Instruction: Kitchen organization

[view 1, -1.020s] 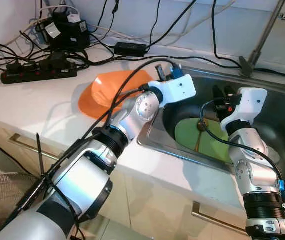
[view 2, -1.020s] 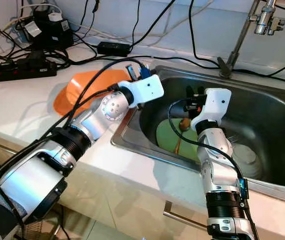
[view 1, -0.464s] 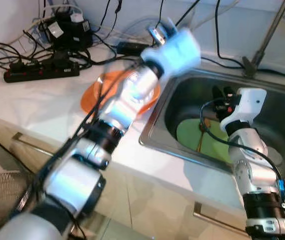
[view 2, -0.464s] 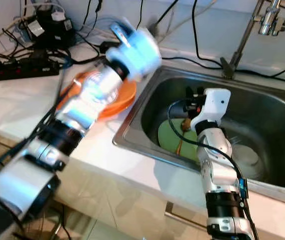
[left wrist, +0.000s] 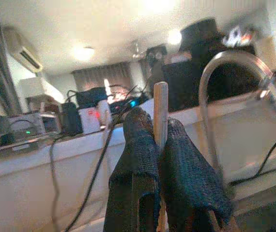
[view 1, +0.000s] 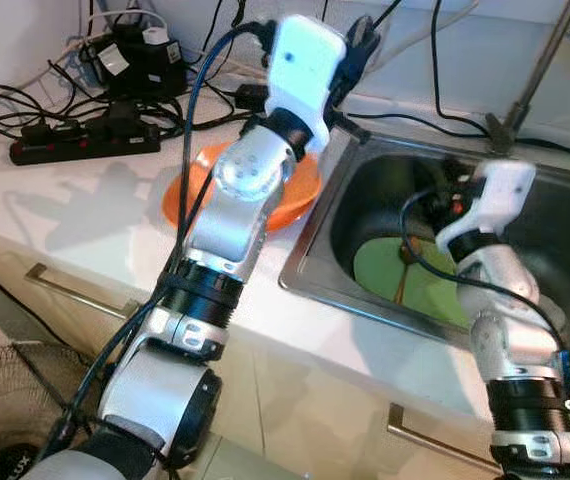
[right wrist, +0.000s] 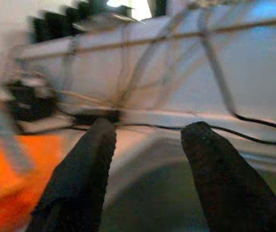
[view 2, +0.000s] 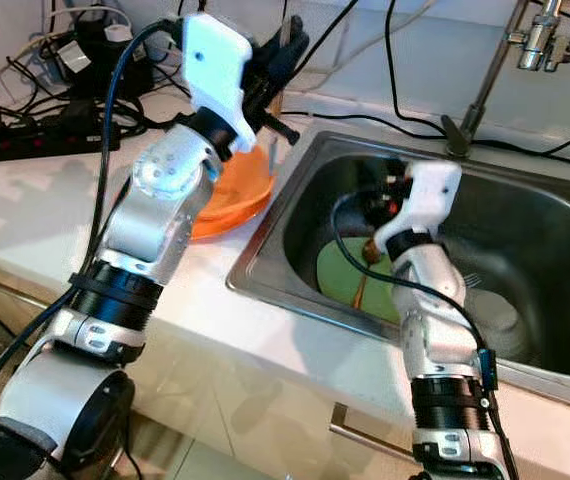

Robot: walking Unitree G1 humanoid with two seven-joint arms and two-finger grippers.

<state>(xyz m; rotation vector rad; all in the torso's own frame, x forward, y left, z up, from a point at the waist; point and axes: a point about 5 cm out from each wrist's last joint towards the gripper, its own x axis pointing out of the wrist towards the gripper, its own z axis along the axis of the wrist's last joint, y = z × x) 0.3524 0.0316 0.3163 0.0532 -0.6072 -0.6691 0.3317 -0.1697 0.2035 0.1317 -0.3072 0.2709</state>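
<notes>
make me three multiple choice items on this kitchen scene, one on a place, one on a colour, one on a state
1. Where is the green plate?
A. on the counter
B. inside the sink
C. on the floor

2. What colour is the plate on the counter beside the sink?
A. orange
B. blue
C. white

3. What is the state of the left hand?
A. open and empty
B. shut on a wooden stick
C. gripping the tap

Answers: 1 B, the green plate lies on the basin floor. 2 A, it is bright orange. 3 B, the left wrist view shows the stick clamped between both fingers.
</notes>
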